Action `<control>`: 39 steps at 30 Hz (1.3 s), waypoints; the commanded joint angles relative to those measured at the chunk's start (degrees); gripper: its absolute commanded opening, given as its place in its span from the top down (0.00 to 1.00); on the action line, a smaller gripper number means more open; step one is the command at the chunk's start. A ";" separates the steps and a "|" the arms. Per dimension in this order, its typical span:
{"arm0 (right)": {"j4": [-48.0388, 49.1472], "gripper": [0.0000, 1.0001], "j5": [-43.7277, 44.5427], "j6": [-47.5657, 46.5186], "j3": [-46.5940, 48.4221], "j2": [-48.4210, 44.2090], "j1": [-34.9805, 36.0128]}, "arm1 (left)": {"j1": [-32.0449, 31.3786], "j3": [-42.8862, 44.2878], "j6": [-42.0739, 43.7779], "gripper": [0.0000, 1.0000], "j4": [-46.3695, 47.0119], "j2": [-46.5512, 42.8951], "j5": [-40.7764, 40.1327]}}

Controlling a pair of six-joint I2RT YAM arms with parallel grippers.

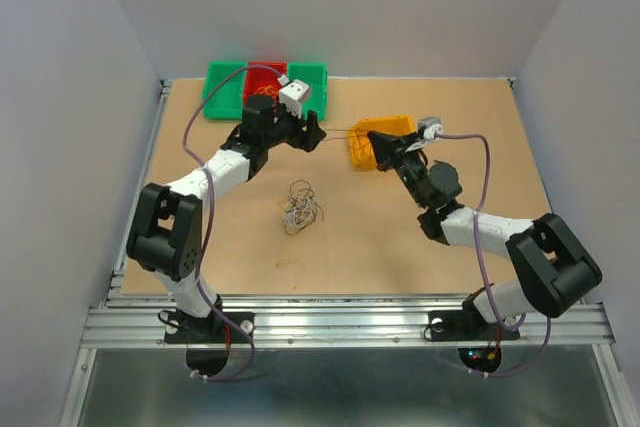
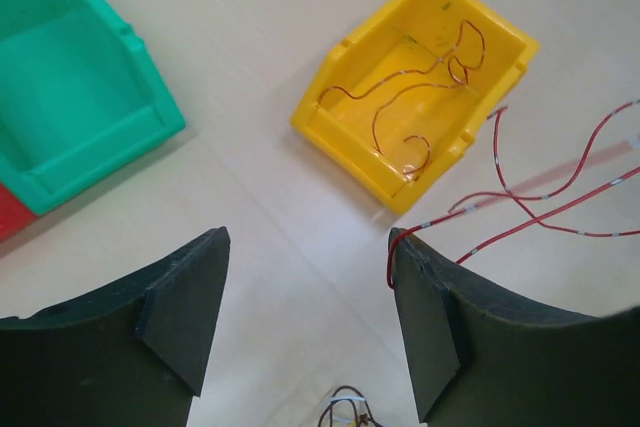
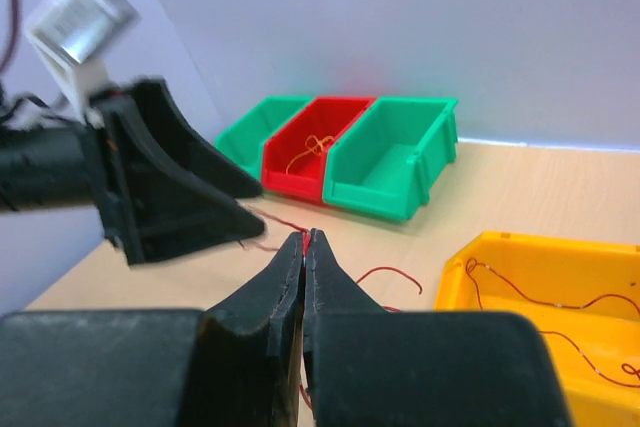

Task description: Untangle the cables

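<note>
Counting bins: we see four, namely two green bins (image 1: pixel 222 79), one red bin (image 1: pixel 265 75) and one yellow bin (image 2: pixel 345 159) (all hard plastic).
Cables: a hair-thin tangle (image 1: pixel 300 207) lies mid-table, well apart from the bins and the table (image 1: pixel 400 247) edges; a curled strand (image 2: pixel 460 69) sits in the yellow bin.
Left gripper (image 2: pixel 308 247): fingers spread wide, the red cable (image 2: pixel 497 147) touching one tip.
Right gripper (image 3: pixel 305 242): fingers pressed together, pinching the red cable.
</note>
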 commanded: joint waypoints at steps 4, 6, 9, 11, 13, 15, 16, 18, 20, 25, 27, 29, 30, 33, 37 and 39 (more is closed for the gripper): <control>2.32 0.99 1.13 -4.62 5.28 1.45 -0.61 | 8.01 -4.21 -2.63 0.25 4.26 -8.63 2.15; 2.23 0.99 -0.01 -4.98 5.28 1.98 -0.70 | 9.15 -5.09 -4.30 0.25 6.19 -9.60 3.83; 2.31 0.99 -5.79 -6.21 5.89 3.56 -0.71 | 9.51 -6.15 -5.36 0.25 7.78 -10.39 7.34; 2.14 0.99 -7.47 -6.73 6.34 4.70 -0.79 | 9.51 -6.67 -5.53 0.24 8.31 -10.48 9.36; 1.88 0.99 -11.93 -7.17 7.12 5.23 -0.79 | 9.42 -6.24 -5.10 0.22 8.57 -10.22 11.99; 1.70 0.99 -15.20 -7.09 7.83 6.19 -0.79 | 9.42 -5.71 -5.01 0.22 7.96 -9.34 15.87; 1.61 0.99 -17.92 -6.48 8.70 6.55 -0.79 | 9.08 -5.10 -4.57 0.22 6.83 -8.65 16.31; 1.52 0.99 -21.00 -6.03 9.67 7.77 -0.79 | 8.20 -4.04 -3.70 0.22 5.07 -7.76 14.92; 1.61 0.99 -23.64 -5.68 10.90 8.39 -0.71 | 6.80 -3.16 -3.07 0.22 3.48 -6.54 10.81; 5.48 0.99 -31.47 -2.52 10.91 7.87 -0.70 | 5.64 0.08 -1.40 0.27 0.75 -2.23 5.77; 5.39 0.99 -32.44 -2.16 10.04 6.82 -0.70 | 5.64 0.18 -1.32 0.28 0.92 -1.35 4.02; 5.48 1.00 -32.62 -2.43 9.07 4.89 -0.62 | 5.64 0.09 -0.88 0.33 1.54 -0.82 2.35; 5.48 0.99 -32.79 -2.43 8.19 4.18 -0.70 | 5.64 0.18 -0.79 0.35 1.54 -0.47 1.99; 5.48 0.99 -35.94 -1.73 7.22 1.55 -0.70 | 5.64 1.76 -0.52 0.41 0.32 2.87 1.37; 5.65 1.00 -37.37 -0.32 6.34 -1.44 -0.70 | 5.56 4.22 -0.52 0.43 -1.18 6.21 2.78; 5.57 0.99 -35.88 0.21 5.55 -2.76 -0.70 | 5.38 4.49 -0.08 0.44 -1.45 6.39 2.69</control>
